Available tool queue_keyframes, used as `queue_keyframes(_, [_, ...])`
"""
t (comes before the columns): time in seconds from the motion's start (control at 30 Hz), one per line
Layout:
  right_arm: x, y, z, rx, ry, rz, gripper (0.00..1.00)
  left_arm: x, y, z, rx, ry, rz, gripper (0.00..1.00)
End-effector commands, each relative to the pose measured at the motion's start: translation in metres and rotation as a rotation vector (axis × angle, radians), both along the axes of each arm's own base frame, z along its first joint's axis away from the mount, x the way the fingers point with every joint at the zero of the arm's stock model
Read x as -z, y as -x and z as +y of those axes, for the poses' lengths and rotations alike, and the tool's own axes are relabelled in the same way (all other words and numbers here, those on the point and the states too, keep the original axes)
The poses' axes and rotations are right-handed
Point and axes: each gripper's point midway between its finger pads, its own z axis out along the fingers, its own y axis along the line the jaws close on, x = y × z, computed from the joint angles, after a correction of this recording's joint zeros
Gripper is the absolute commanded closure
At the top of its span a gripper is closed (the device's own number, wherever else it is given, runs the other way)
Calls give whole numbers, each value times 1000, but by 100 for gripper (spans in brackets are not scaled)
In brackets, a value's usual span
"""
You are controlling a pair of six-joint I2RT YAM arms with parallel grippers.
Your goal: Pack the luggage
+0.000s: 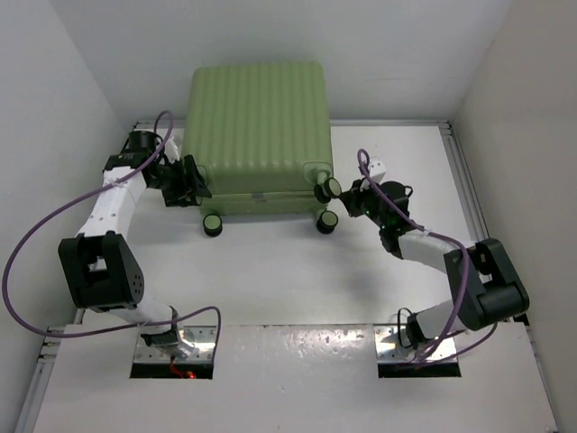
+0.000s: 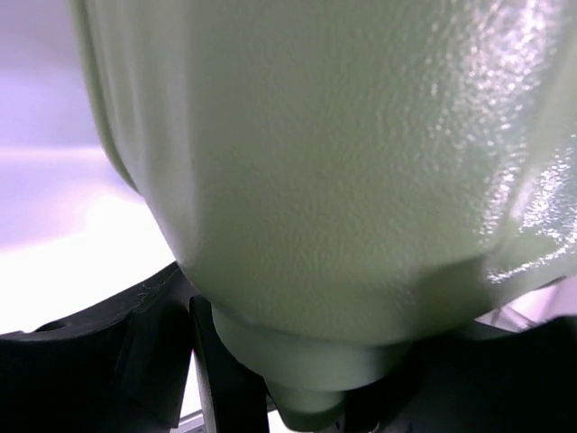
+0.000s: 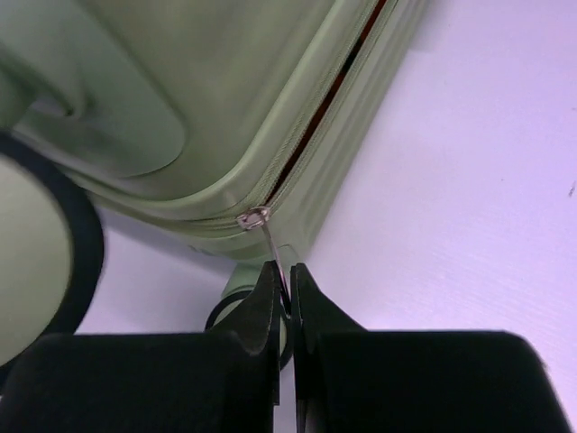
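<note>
The luggage (image 1: 257,117), a light-green ribbed hard-shell case, lies flat at the back of the table with its wheels (image 1: 212,223) facing me. Its zipper seam (image 3: 315,126) shows a thin dark gap. My right gripper (image 1: 347,194) is at the near right corner, shut (image 3: 287,268) on the metal zipper pull (image 3: 273,245) that hangs from the slider (image 3: 254,216). My left gripper (image 1: 191,180) is at the near left corner. There its jaws (image 2: 315,379) close round a green wheel mount (image 2: 311,356) under the shell (image 2: 343,162).
White walls (image 1: 63,108) close in the table on the left, back and right. A metal rail (image 1: 464,180) runs along the right edge. Purple cables (image 1: 45,225) loop off both arms. Both arm bases (image 1: 171,347) are bolted at the near edge.
</note>
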Motion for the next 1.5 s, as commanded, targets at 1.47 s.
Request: queue_keyframes(1.47, [2, -379, -61, 435, 50, -311, 100, 76, -92, 146, -283, -400, 73, 100])
